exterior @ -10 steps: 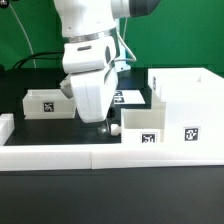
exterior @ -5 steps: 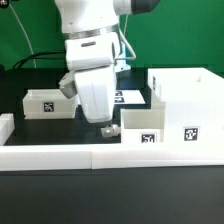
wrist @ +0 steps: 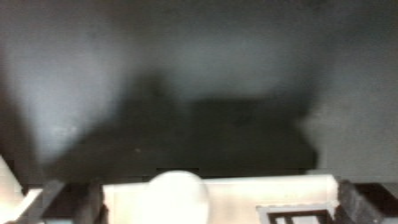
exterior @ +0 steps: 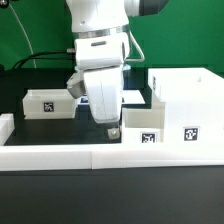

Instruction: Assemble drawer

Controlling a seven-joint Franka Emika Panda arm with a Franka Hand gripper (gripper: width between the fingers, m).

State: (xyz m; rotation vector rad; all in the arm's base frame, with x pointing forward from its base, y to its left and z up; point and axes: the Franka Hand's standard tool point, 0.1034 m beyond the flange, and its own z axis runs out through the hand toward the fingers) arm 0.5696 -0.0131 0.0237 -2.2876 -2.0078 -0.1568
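A small white tray (exterior: 143, 126) with a tag and a round knob (exterior: 113, 131) sits right beside the large white box housing (exterior: 186, 105) on the exterior view's right. My gripper (exterior: 112, 124) hangs low over the tray's knob end. In the wrist view the tray's white wall (wrist: 240, 195) and the knob (wrist: 175, 190) lie between my dark fingers (wrist: 57, 202), which stand wide apart with a thin gap on each side. The gripper (wrist: 210, 205) is open. A second small tray (exterior: 45, 103) stands at the exterior view's left.
A long low white border wall (exterior: 60, 154) runs along the front of the black table. The marker board (exterior: 133, 97) lies behind my gripper. A short white block (exterior: 5, 125) sits at the far left edge.
My gripper has moved toward the exterior view's right, from beside the tray to over its knob end. The trays and the housing have not moved.
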